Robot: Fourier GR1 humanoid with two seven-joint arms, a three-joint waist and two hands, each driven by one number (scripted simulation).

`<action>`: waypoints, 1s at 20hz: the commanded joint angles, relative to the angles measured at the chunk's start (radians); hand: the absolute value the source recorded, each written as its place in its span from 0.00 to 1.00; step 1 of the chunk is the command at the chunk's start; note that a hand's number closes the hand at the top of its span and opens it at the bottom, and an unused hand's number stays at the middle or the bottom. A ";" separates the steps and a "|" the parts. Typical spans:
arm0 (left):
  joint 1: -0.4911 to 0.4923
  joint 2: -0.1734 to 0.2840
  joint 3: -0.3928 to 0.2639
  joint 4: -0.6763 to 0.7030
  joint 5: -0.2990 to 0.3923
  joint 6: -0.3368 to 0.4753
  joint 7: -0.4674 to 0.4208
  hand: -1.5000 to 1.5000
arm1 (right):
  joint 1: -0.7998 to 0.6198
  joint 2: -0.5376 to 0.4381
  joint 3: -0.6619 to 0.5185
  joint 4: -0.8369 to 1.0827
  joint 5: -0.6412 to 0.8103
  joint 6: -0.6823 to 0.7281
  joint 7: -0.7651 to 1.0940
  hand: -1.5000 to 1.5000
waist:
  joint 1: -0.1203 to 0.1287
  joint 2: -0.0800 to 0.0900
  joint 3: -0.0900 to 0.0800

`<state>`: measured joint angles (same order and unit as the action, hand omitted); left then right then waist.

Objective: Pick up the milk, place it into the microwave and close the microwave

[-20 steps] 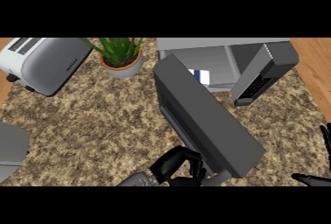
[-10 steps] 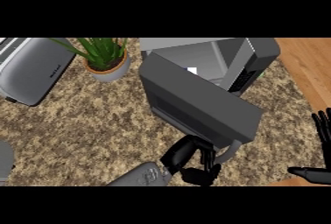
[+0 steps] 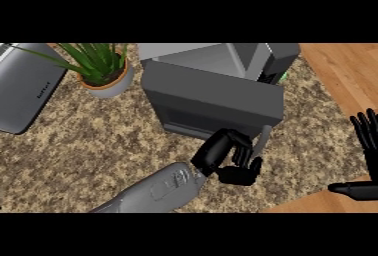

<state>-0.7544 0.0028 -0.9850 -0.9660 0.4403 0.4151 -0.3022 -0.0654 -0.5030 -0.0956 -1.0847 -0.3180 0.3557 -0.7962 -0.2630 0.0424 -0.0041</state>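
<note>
The microwave point(image 3: 214, 54) stands at the back centre, and its dark grey door point(image 3: 214, 100) is swung most of the way across the opening. The door's handle point(image 3: 263, 142) hangs at its lower right corner. My left hand point(image 3: 225, 156) rests against the door's near edge just left of the handle, fingers relaxed and slightly bent, holding nothing. The milk shows nowhere; the door hides part of the inside of the microwave. My right hand point(image 3: 366, 135) rests open at the right edge, fingers up.
A potted plant point(image 3: 103, 70) stands left of the microwave, and a toaster point(image 3: 26, 92) lies at the far left. The speckled counter point(image 3: 88, 150) ends at the right, where the wooden floor point(image 3: 339, 70) shows.
The door has swung from wide open towards the microwave's front. My left hand followed it forward and to the right. The view has shifted, so my right hand shows more.
</note>
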 commanded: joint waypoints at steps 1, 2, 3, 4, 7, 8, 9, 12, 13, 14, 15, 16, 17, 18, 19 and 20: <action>-0.090 -0.003 0.027 0.016 0.049 0.033 0.000 1.00 | -0.024 -0.008 -0.003 -0.017 -0.027 0.051 -0.012 0.00 | -0.045 0.011 0.003; -0.108 -0.003 0.028 0.034 0.049 0.044 0.003 1.00 | -0.039 -0.040 -0.008 -0.026 -0.029 0.066 -0.003 0.00 | -0.046 0.011 0.003; -0.135 -0.003 0.038 0.046 0.061 0.032 0.000 1.00 | -0.051 -0.022 -0.003 -0.031 -0.036 0.058 -0.001 0.00 | -0.041 0.015 0.004; -0.145 -0.003 0.042 0.047 0.075 0.045 0.007 1.00 | -0.044 -0.021 0.013 -0.040 -0.031 0.066 0.009 0.00 | -0.057 0.017 0.003; -0.189 -0.003 0.054 0.084 0.092 0.059 0.006 1.00 | -0.071 -0.036 0.006 -0.050 -0.059 0.086 0.023 0.00 | -0.071 0.026 0.006; -0.213 -0.003 0.059 0.083 0.106 0.059 0.017 1.00 | -0.082 -0.037 0.014 -0.056 -0.061 0.091 0.032 0.00 | -0.077 0.027 0.006; -0.221 -0.003 0.060 0.098 0.111 0.062 0.017 1.00 | -0.083 -0.038 0.017 -0.061 -0.067 0.101 0.029 0.00 | -0.087 0.031 0.007; -0.259 -0.002 0.071 0.122 0.137 0.069 0.022 1.00 | -0.101 -0.051 0.022 -0.074 -0.086 0.121 0.051 0.00 | -0.099 0.035 0.007; -0.269 -0.002 0.071 0.143 0.134 0.079 0.024 1.00 | -0.103 -0.050 0.026 -0.080 -0.097 0.129 0.063 0.00 | -0.111 0.038 0.008; -0.279 -0.002 0.077 0.136 0.149 0.082 0.022 1.00 | -0.116 -0.053 0.030 -0.082 -0.094 0.126 0.068 0.00 | -0.112 0.042 0.008; -0.277 -0.002 0.072 0.153 0.150 0.090 0.016 1.00 | -0.113 -0.044 0.031 -0.091 -0.102 0.125 0.064 0.00 | -0.122 0.042 0.008; -0.309 -0.002 0.078 0.161 0.156 0.085 0.027 1.00 | -0.121 -0.050 0.035 -0.090 -0.103 0.130 0.075 0.00 | -0.117 0.041 0.009; -0.312 -0.002 0.083 0.168 0.164 0.091 0.027 1.00 | -0.137 -0.057 0.036 -0.099 -0.105 0.135 0.077 0.00 | -0.124 0.047 0.009; -0.323 -0.002 0.093 0.176 0.173 0.094 0.023 1.00 | -0.140 -0.074 0.032 -0.106 -0.111 0.147 0.082 0.00 | -0.130 0.045 0.008; -0.323 -0.002 0.092 0.191 0.179 0.096 0.024 1.00 | -0.139 -0.067 0.048 -0.110 -0.117 0.161 0.095 0.00 | -0.129 0.050 0.008; -0.331 -0.002 0.089 0.189 0.187 0.096 0.025 1.00 | -0.149 -0.070 0.052 -0.112 -0.123 0.177 0.093 0.00 | -0.130 0.051 0.010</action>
<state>-1.0231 0.0224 -0.9092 -0.7812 0.6055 0.5085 -0.2686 -0.1918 -0.5629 -0.0569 -1.1900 -0.4233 0.4512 -0.6810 -0.3793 0.0902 0.0037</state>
